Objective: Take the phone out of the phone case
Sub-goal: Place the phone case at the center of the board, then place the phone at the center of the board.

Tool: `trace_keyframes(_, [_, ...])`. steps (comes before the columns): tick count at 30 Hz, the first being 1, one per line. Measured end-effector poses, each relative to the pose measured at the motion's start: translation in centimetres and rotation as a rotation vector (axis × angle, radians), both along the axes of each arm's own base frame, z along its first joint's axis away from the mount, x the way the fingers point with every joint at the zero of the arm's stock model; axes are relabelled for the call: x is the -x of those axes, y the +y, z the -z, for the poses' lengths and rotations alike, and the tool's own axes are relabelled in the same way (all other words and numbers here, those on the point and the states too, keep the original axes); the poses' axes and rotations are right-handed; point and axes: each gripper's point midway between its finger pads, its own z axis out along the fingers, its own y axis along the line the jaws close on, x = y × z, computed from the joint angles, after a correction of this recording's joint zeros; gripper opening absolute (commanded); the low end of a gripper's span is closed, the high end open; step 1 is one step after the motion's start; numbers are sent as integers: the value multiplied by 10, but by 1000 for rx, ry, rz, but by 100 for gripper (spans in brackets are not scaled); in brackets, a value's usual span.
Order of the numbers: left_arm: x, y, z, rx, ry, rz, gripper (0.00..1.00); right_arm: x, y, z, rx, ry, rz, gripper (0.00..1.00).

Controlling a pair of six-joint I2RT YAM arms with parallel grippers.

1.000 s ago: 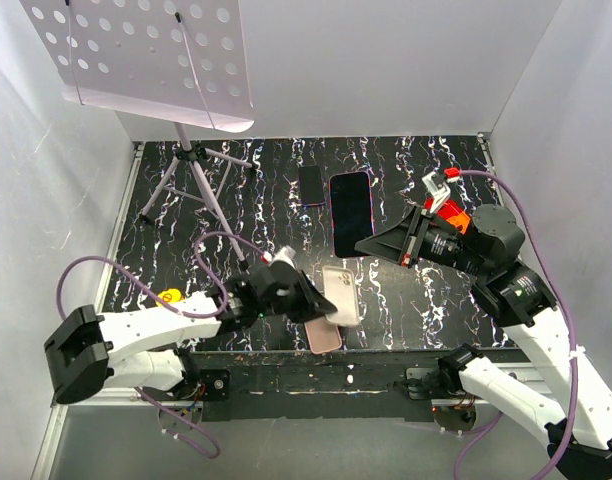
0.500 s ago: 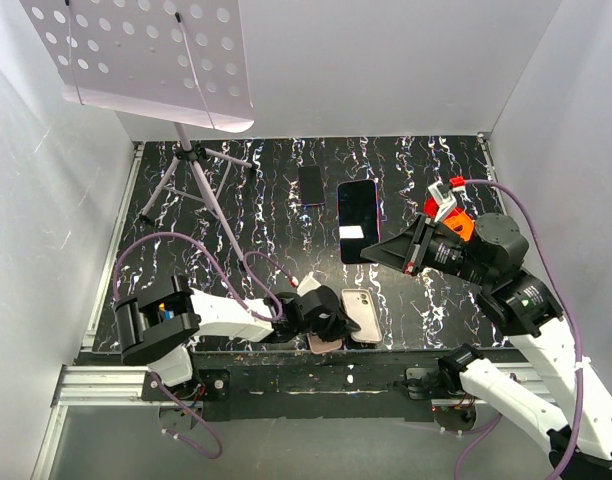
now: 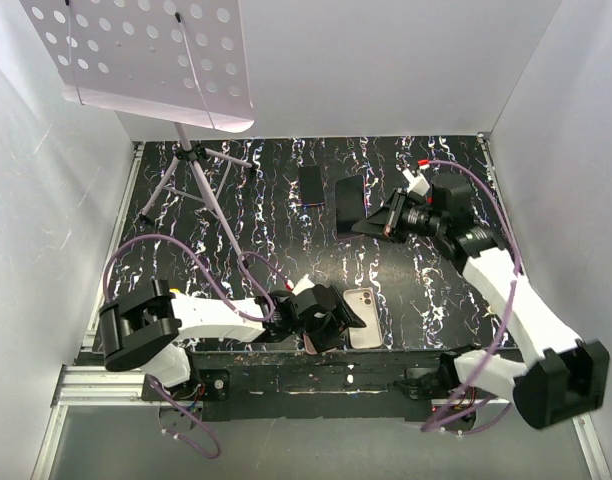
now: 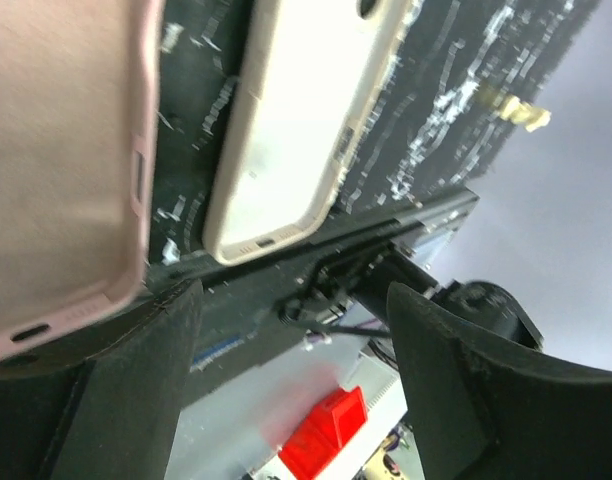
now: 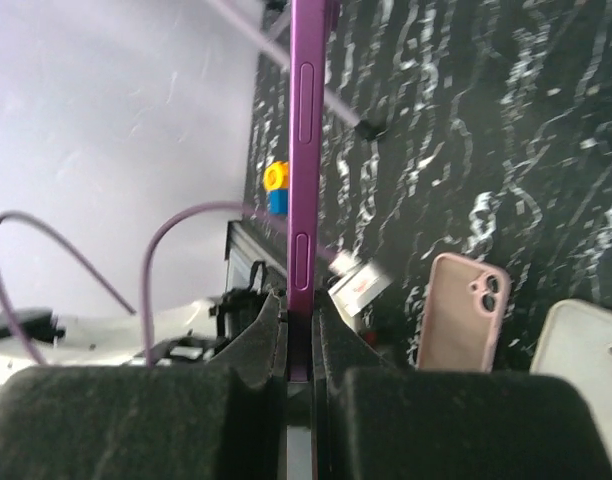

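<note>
- White walls box in a black, white-veined counter [image 3: 436, 290]; a stand [image 3: 156, 60] rises at the far left, and a small phone [image 3: 310, 185] lies flat near the back.
- The right pincer [image 5: 298, 325] is pressed onto the lower end of the phone [image 5: 308, 200]. It holds the phone clear of the counter over the far middle, with the purple edge and side buttons facing the wrist camera.
- The left pincer [image 4: 291, 300] is spread wide with nothing between its fingers. It sits low at the near edge, just over the pink case [image 4: 56, 170]; I cannot tell whether the case touches one finger.
- The pink case lies flat on the counter, and a white case [image 4: 296, 130] lies just beside it on its right.
- Judged from this, the main step is done: the phone is bare and well apart from both cases.
- I cannot tell whether either case has anything in it.
- What seems left is small: laying the phone down on the counter and backing both arms off.
</note>
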Motion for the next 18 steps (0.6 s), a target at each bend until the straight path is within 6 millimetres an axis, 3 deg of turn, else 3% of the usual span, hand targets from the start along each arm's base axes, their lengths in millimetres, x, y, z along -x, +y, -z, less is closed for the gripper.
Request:
trace_keyframes(6, [-1, 3, -53, 107, -89, 72, 75, -79, -9, 50, 149, 52, 52, 1])
trace_keyframes(9, [-7, 10, -95, 193, -195, 122, 75, -126, -11, 71, 233, 43, 57, 1])
trace_keyframes(13, [-18, 31, -155, 279, -411, 180, 79, -181, -10, 111, 256, 80, 30, 1])
trace_keyframes(18, [-33, 72, -224, 242, -745, 210, 87, -224, -14, 167, 290, 154, 11, 1])
